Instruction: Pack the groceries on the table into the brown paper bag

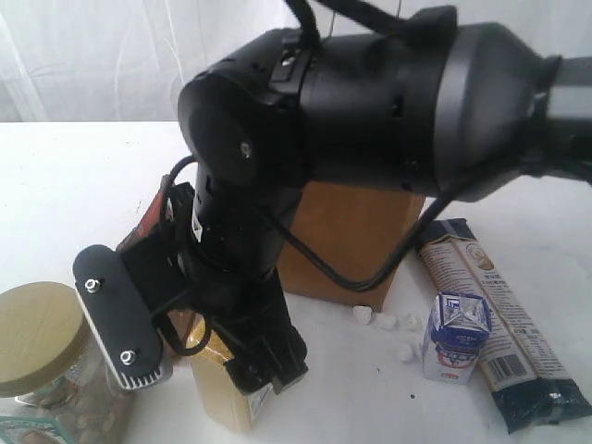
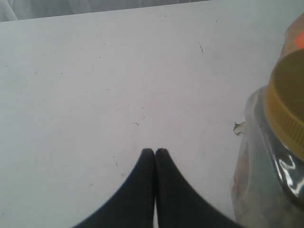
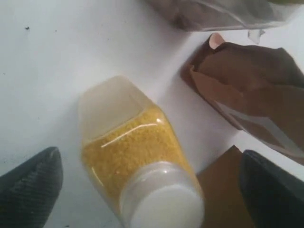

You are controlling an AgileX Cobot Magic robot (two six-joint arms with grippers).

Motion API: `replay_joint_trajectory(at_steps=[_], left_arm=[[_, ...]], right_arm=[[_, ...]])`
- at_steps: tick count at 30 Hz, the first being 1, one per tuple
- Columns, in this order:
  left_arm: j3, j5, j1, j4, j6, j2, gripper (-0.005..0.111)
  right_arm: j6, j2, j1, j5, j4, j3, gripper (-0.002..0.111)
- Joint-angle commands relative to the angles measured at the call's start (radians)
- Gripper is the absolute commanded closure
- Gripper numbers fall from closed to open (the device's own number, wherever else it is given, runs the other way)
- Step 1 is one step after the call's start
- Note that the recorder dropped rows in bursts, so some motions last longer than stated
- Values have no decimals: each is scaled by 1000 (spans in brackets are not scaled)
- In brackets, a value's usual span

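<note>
My right gripper (image 3: 149, 159) is open and straddles the upright yellow white-capped bottle (image 3: 137, 152), one finger on each side, neither visibly touching it. In the exterior view the bottle (image 1: 225, 393) stands under the big black right arm (image 1: 370, 92). The brown paper bag (image 1: 356, 240) stands just behind it. The brown-red pouch (image 3: 251, 95) lies beside the bottle. The clear jar with the olive-gold lid (image 1: 37, 338) is at the front left. My left gripper (image 2: 155, 151) is shut and empty over the bare table (image 2: 95, 85), next to the jar (image 2: 280, 142).
A small blue-white carton (image 1: 455, 338) stands at the right, next to the long dark-blue-and-cream packet (image 1: 504, 324) lying flat. Small white crumbs (image 1: 384, 322) are scattered in front of the bag. The right arm hides much of the middle of the table.
</note>
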Motion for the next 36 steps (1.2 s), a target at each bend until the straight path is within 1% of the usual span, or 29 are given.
replay_joint_trajectory(at_steps=[1, 12, 19, 21, 24, 27, 32, 36], left_arm=[[3, -4, 1, 0, 0, -4, 107], [3, -4, 1, 0, 0, -4, 107], [3, -4, 1, 0, 0, -4, 107], [3, -4, 1, 0, 0, -4, 107], [3, -4, 1, 0, 0, -4, 107], [3, -4, 1, 0, 0, -4, 107], [3, -4, 1, 0, 0, -4, 107], [3, -4, 1, 0, 0, -4, 107]], right_arm=[[-13, 40, -2, -12, 7, 1, 15], [-5, 107, -2, -1, 2, 1, 15], [69, 112, -2, 8, -75, 6, 15], [89, 112, -2, 8, -90, 9, 17], [142, 112, -2, 11, -94, 21, 25], [180, 112, -2, 21, -94, 36, 38], [215, 110, -2, 46, -94, 38, 68], [246, 96, -2, 49, -91, 38, 87]])
